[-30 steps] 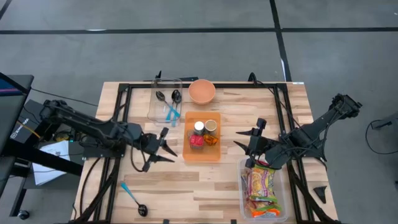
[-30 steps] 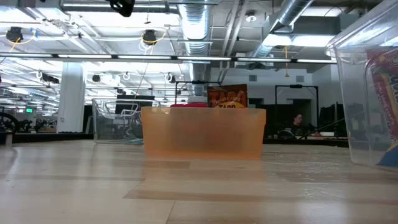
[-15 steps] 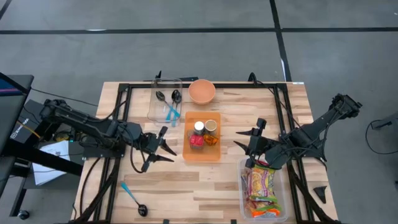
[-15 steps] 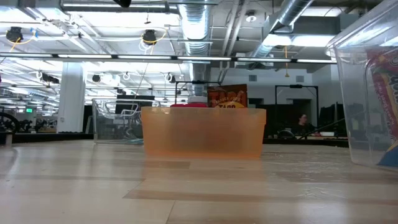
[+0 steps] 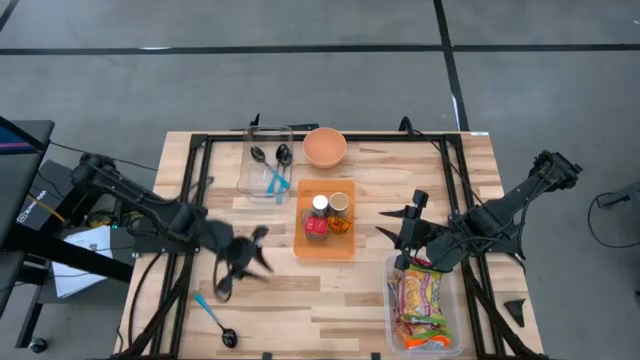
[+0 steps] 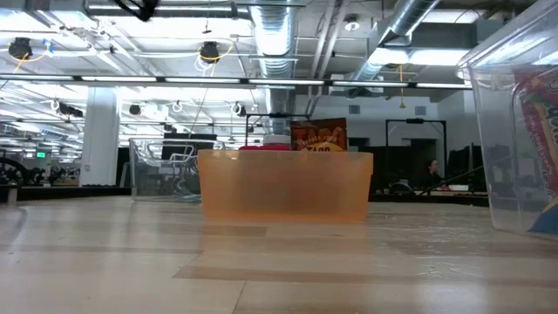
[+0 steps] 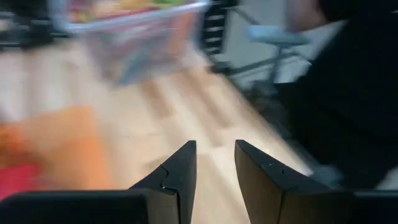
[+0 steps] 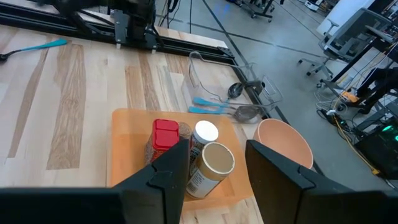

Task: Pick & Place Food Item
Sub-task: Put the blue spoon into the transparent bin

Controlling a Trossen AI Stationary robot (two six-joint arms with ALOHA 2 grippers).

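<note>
An orange bin (image 5: 325, 220) at the table's middle holds three spice jars, red-lidded (image 8: 165, 135), white-lidded (image 8: 205, 132) and tan-lidded (image 8: 216, 160). A clear bin (image 5: 425, 300) at the near right holds colourful snack packets (image 5: 420, 298). My left gripper (image 5: 256, 256) hovers left of the orange bin; in the left wrist view (image 7: 214, 146) its fingers stand open with nothing between them. My right gripper (image 5: 400, 238) hangs between the orange bin and the clear bin, open and empty (image 8: 217, 146), facing the jars.
At the far side stand a clear bin with spoons (image 5: 265, 165) and an orange bowl (image 5: 325, 147). A blue-handled spoon (image 5: 212, 318) lies near the front left. A black frame (image 5: 200, 150) runs along the table's edges. Bare wood lies between the bins and the near edge.
My left gripper has swung away from the orange bin toward the table's near edge and a little left, turning as it went; most of the motion falls in the last half second. Its finger gap looks unchanged. My right arm has kept still.
</note>
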